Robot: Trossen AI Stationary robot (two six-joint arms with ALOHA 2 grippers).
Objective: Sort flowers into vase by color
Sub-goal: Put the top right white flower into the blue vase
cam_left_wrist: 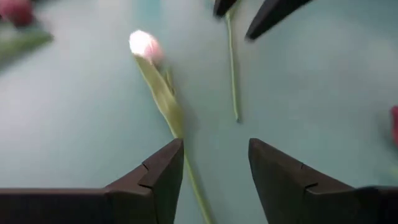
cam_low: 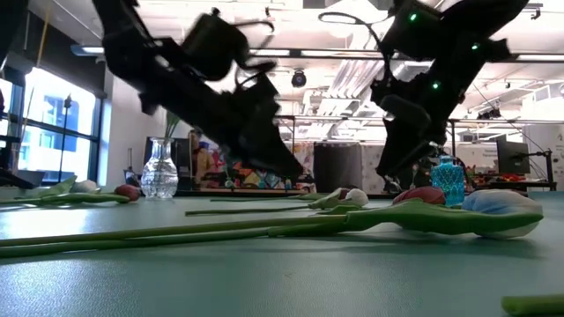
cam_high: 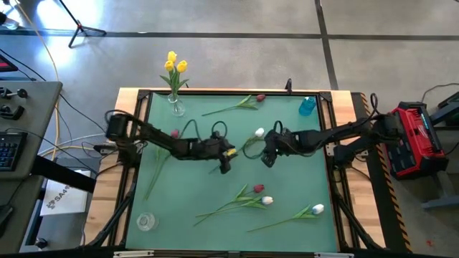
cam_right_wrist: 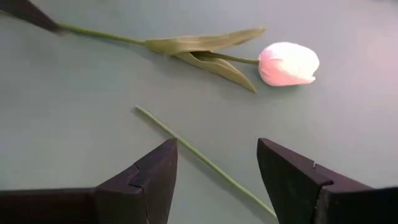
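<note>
- Both sets of fingers stand spread with nothing between them: the left gripper (cam_high: 226, 166) and the right gripper (cam_high: 268, 159) hang low over the middle of the bench (cam_high: 301, 186), facing each other across a white tulip (cam_high: 259, 132).
- Green bench top next: the loose flowers lie flat on it, scattered. A dark red one (cam_high: 260, 97) lies along the far edge, another red head (cam_high: 175, 133) by the left arm, and a red (cam_high: 258, 188) and two white ones (cam_high: 267, 201), (cam_high: 318, 209) toward the near edge.
- Then the vases: a clear one (cam_high: 176, 107) at the far left already holds three yellow tulips (cam_high: 173, 64), a blue one (cam_high: 307, 106) stands at the far right, and a second clear one (cam_high: 145, 221) waits at the near left.
- From the right wrist, the white tulip (cam_right_wrist: 288, 63) lies just beyond the fingers, and a thin bare stem (cam_right_wrist: 199, 158) runs between them.
- These look light and springy; the heads are soft and the leaves floppy, so I would pinch the stem mid-length, clear of the leaves. A stem that thin, lying flat, may slip or roll.
</note>
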